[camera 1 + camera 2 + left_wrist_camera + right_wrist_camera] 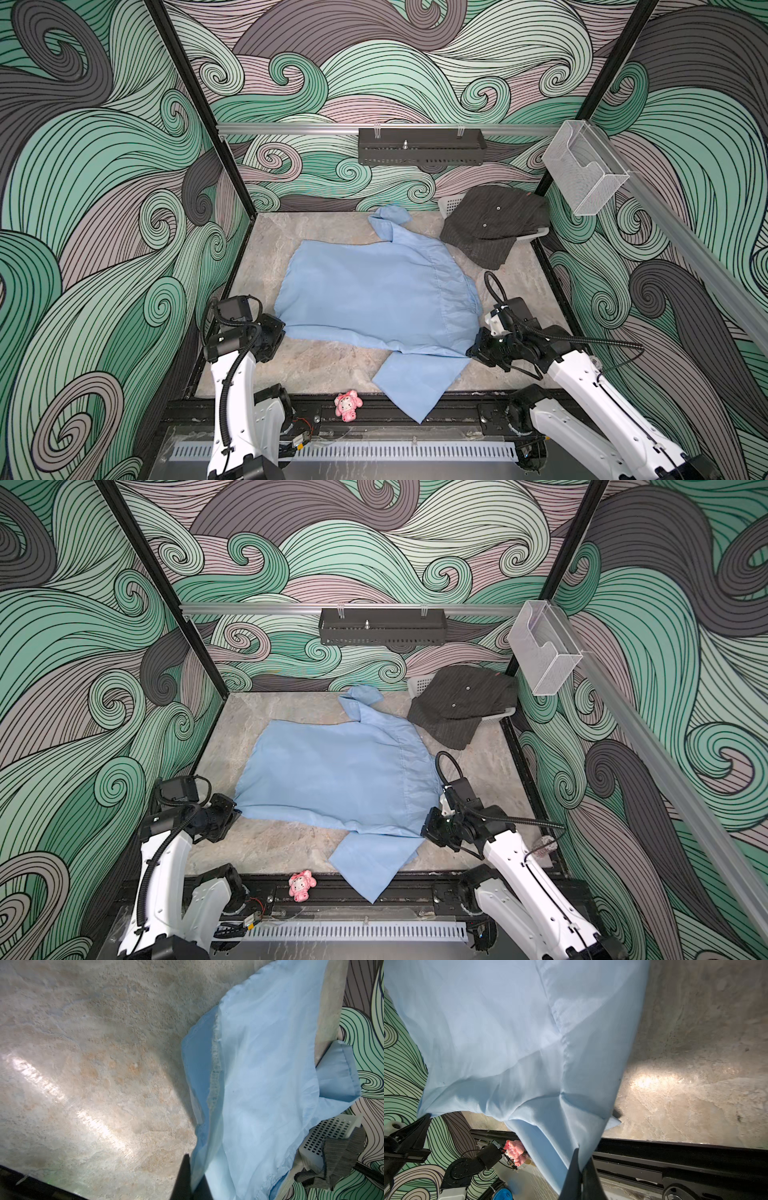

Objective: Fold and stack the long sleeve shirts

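Table [324, 365]: stone-look top, partly covered by the blue shirt [374, 295]. The shirt lies mid-table, spread roughly flat, with no buttons showing. A bunched bit sits at its far edge; can't tell whether that's collar or cuff. One sleeve [415, 382] runs off the near edge, right of centre, and hangs over the black rail [457, 405].

Dark shirt [494, 226]: far right corner, heaped unfolded over a white basket [451, 204]. It's just beside the blue one's far right shoulder, and I can't tell if they touch.

Left gripper [284, 327]: at the blue shirt's near left corner. In the left wrist view its jaws are closed with the hem pinched between them [191, 1167].

Right gripper [471, 351]: at the near right corner, where the sleeve joins the body. Jaws are closed on cloth too, clear in the right wrist view [582, 1159].

Pink toy [348, 406]: on the rail, left of the hanging sleeve, not involved.

My read: early days, first fold of the blue shirt, both near corners gripped. Nothing is folded or stacked yet, and the dark shirt is untouched.

The next move probably wants both arms lifting together at matched height and pace, keeping the near edge taut. They'd then carry it far-ward, or tug it near to flatten. The loose sleeve is the snag: it'll drag along under the right grip and likely needs tucking onto the body before any clean fold.
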